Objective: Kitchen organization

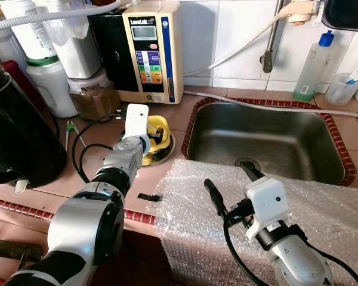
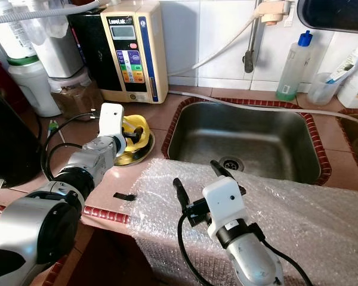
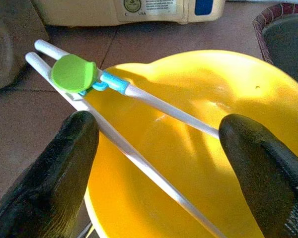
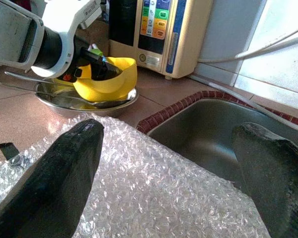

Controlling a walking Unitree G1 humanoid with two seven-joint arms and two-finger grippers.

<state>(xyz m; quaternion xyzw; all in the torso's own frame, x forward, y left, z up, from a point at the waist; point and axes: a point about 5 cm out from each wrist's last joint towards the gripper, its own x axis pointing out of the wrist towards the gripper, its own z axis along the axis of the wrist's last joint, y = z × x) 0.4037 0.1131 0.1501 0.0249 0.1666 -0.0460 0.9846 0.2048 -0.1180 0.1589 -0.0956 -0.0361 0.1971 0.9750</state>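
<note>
We judge the left gripper (image 3: 159,163), jaws spread over the chopsticks (image 3: 139,96), may tip the yellow bowl (image 3: 198,148) when closing; right gripper (image 4: 169,163) jaws spread too.

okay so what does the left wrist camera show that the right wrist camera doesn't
Left wrist view: white training chopsticks with a green cap, lying across the yellow bowl between the open left gripper fingers.

Right wrist view: the bubble wrap, the sink, the metal dish under the bowl, the open right gripper.

Both: the yellow bowl and the beige appliance.
</note>
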